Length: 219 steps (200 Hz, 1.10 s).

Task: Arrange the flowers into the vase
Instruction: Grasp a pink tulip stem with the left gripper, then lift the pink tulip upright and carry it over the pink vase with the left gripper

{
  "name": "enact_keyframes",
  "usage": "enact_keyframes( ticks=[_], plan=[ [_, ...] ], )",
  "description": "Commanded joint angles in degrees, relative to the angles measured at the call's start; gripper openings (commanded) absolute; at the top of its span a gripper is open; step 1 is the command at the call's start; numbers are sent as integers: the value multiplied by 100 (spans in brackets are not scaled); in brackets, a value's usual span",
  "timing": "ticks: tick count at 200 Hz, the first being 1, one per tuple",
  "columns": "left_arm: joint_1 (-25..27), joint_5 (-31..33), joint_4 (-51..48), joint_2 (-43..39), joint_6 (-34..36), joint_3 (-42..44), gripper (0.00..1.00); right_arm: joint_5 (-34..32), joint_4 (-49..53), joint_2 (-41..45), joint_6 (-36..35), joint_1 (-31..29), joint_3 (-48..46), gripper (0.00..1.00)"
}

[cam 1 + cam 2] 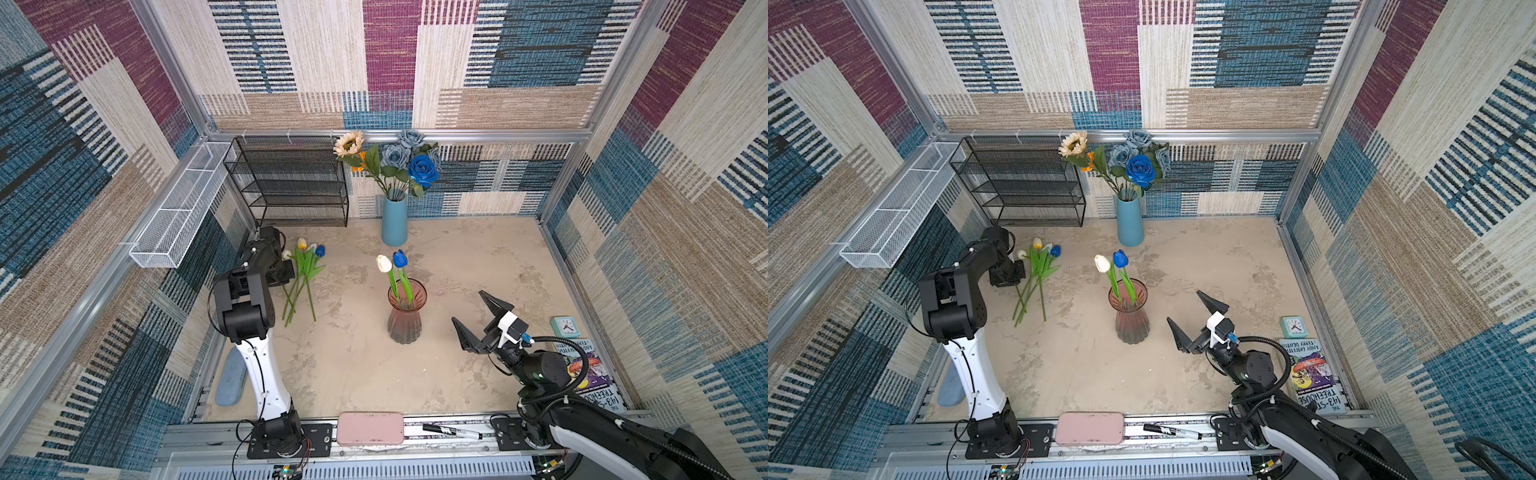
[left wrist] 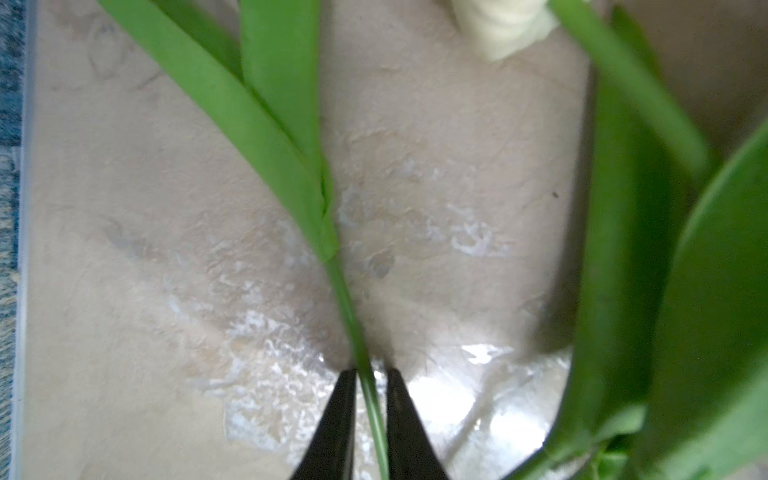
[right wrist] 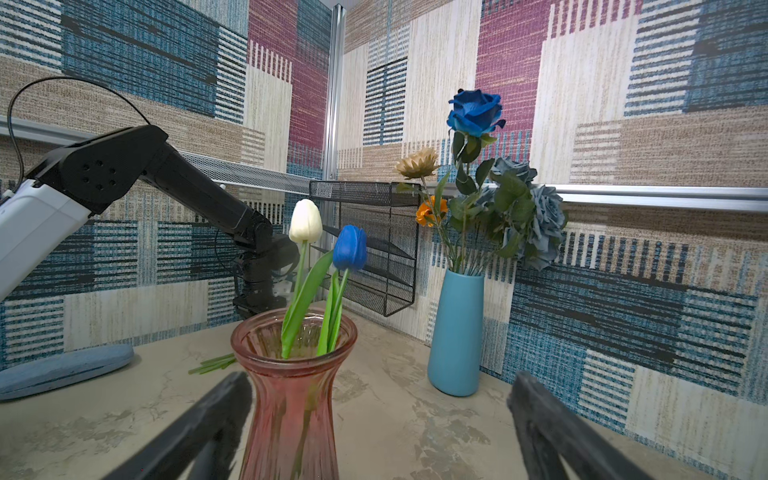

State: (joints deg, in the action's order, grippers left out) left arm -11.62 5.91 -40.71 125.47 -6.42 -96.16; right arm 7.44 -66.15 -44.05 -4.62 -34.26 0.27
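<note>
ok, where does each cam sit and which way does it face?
Top views: high over the front edge, looking down at the table; left arm, right arm and open right gripper show.
Left wrist: on the left arm, looking down the left gripper, shut on a tulip stem.
Right wrist: low on the right arm, facing the pink vase and blue vase; its fingers and the left arm show.
Shared: both vases, in top views and right wrist.

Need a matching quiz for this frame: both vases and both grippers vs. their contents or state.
1. pink vase
2. blue vase
3. left gripper
4. right gripper

A. open, empty
B. shut on a green stem
C. roses and a sunflower
D. two tulips

Pairs: 1-D, 2-C, 3-B, 4-A.
</note>
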Motion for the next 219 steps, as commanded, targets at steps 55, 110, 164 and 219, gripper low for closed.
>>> enact_keyframes(
  ticks=[55,110,164,219],
  plan=[
    [-13,202,6,-560,18,367,0,-93,-334,-287,-13,-10,-54,100],
    [151,261,356,-1523,-47,966,0,-94,-496,-533,15,-10,-28,100],
    [547,591,661,-2731,-104,1474,0,-94,-721,-816,53,-10,18,100],
    [982,769,1294,-4158,-383,2238,0,-177,-862,-1271,-3,-10,235,100]
  ],
)
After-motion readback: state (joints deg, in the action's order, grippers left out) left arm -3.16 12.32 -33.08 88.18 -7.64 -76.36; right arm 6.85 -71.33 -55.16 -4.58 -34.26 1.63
